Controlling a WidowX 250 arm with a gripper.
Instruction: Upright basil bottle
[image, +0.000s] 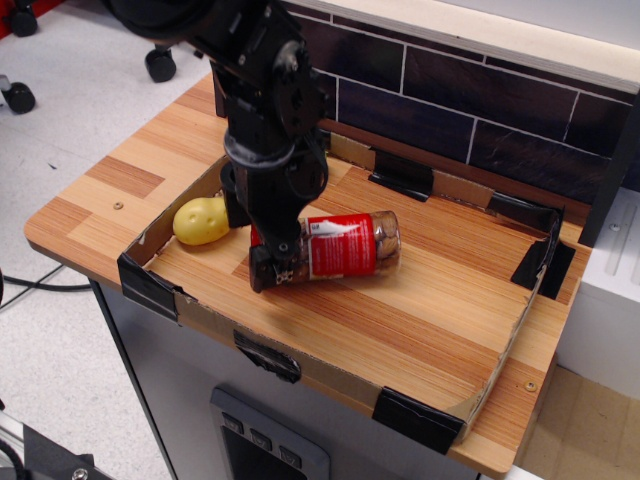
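Observation:
The basil bottle (345, 245) lies on its side in the middle of the shallow cardboard tray (497, 362). Its red-and-white label faces up and its clear bottom end points right. My black gripper (272, 262) is down at the bottle's left end, over the red cap. The near finger (264, 272) covers most of the cap and the far finger shows behind the cap, beside the potato. The jaws look closed on the cap end.
A yellow potato (201, 220) lies in the tray's left corner, just left of my gripper. The tray has low walls taped with black tape (148, 287). A dark brick wall (470, 110) stands behind the tray. The wooden tabletop (120, 180) ends close to the tray's front.

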